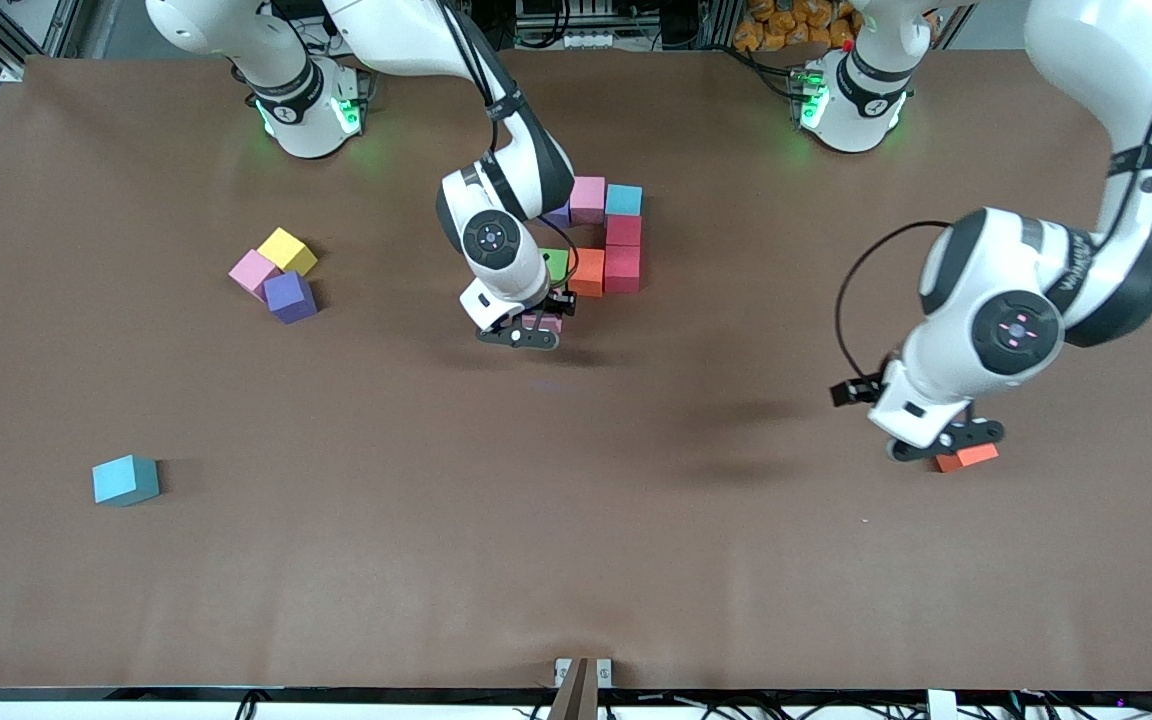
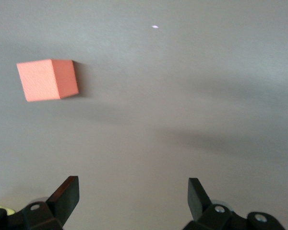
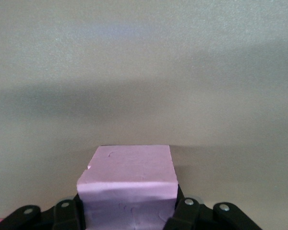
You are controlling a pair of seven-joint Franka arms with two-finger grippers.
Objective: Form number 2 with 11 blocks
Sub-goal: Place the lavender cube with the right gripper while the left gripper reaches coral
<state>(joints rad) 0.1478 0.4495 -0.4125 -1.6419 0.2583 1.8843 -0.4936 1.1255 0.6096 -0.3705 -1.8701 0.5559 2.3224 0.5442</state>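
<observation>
I have a small pale-pink matte foam cube (image 3: 127,184) clamped between the fingers of the right gripper (image 1: 526,330), which hangs just over the brown table (image 1: 576,560) beside the unfinished number 2 (image 1: 601,240). That digit sits toward the robots' edge of the table, about midway along it. So far I can count a purple cube (image 1: 560,213) half hidden by the arm, a pink cube (image 1: 588,198), a light blue cube (image 1: 623,199), two red cubes (image 1: 623,252), an orange cube (image 1: 588,271) and a green cube (image 1: 554,263), all packed touching.

These cubes look light and slightly yielding, with a dry, grippy surface. I judge a moderate squeeze on two opposite flat faces, fingers square to the sides, holds them without slipping; a corner grip would likely twist them.

The left gripper (image 1: 944,441) hovers with its fingers spread wide over the left arm's end of the table, high above and to one side of a loose orange foam cube (image 2: 48,79) that it is not touching.

Spare stock lies toward the right arm's end: a pink cube (image 1: 254,271), a purple cube (image 1: 290,296) and a yellow cube (image 1: 287,250) huddled together, and a lone light blue cube (image 1: 125,479) nearer the camera, close to that end's edge.

The table nearer the camera than the digit is open, so I judge there is room for the remaining rows. The tight spot is setting down next to the green cube without nudging it.
</observation>
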